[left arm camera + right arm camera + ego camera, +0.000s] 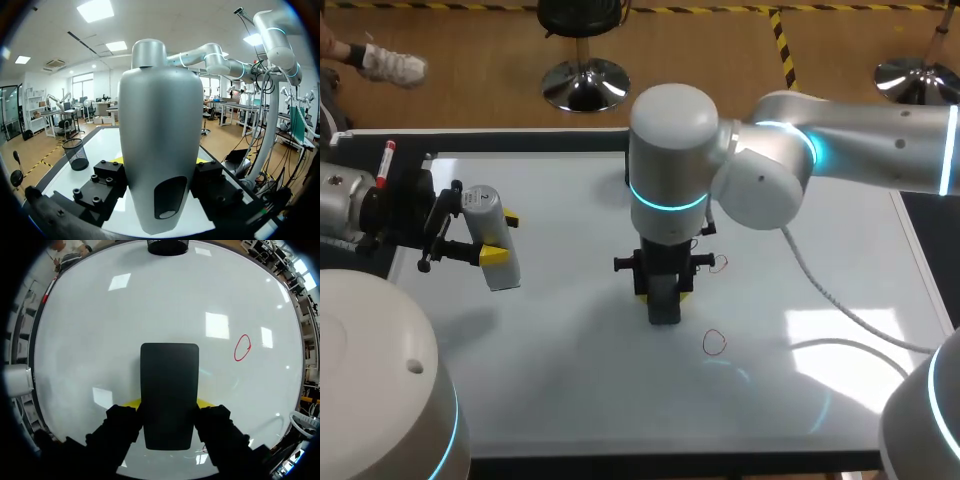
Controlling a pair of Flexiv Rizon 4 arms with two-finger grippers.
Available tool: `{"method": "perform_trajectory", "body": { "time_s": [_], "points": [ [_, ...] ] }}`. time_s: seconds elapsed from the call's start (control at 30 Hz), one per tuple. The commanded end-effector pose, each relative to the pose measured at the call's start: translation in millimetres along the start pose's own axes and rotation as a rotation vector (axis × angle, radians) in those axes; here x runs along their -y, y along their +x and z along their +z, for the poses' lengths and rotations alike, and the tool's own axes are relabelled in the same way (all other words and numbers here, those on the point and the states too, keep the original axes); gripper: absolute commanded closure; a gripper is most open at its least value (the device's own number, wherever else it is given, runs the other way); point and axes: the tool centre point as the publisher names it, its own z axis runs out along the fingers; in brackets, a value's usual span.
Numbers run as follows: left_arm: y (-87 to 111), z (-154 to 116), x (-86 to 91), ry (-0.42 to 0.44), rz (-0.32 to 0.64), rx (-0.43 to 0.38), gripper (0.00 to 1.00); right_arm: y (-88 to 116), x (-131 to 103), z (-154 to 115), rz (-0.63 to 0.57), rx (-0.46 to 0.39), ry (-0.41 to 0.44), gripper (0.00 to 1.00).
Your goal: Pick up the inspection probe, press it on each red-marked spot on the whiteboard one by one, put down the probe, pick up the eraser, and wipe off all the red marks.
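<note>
From where I stand, this is the wiping stage. The right gripper (663, 290) has its yellow-tipped fingers clamped on two sides of the black eraser (169, 390). The eraser is held flat over the whiteboard (570, 390), roughly in its middle. Its underside looks to be on the surface or a hair above it; I cannot tell which. The left gripper (500, 237) hangs over the board's left part, well apart from the eraser, with the grey inspection probe (160, 150) squeezed between its fingers (so the probe is not put down, whatever order the task gives).

Two red marks show. A red ring (714, 342) lies on the board near the eraser, on the side toward the robot and toward its right. In the right wrist view it sits ahead of the eraser and off to one side, clear of it and unsmudged. A smaller red squiggle (720, 263) lies just beside the right gripper's body on the far side, and it is not under the eraser either.

My judgement is that the next move calls for sliding the eraser flat across to the ring, with enough downward pressure to lift the ink. It should sweep over the whole loop, then take the squiggle. The grip looks square, so the eraser ought to hold if the pressure is even. A tilted pad would likely leave an arc of red behind.
</note>
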Motion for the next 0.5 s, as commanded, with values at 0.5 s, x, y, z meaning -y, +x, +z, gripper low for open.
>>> {"method": "perform_trajectory", "body": {
  "time_s": [0.5],
  "points": [
    [0.4, 0, 0.4, 0.001, 0.003, 0.001, 1.00, -33, 6, -39, -0.009, -0.012, -0.041, 1.00]
  ]
}}
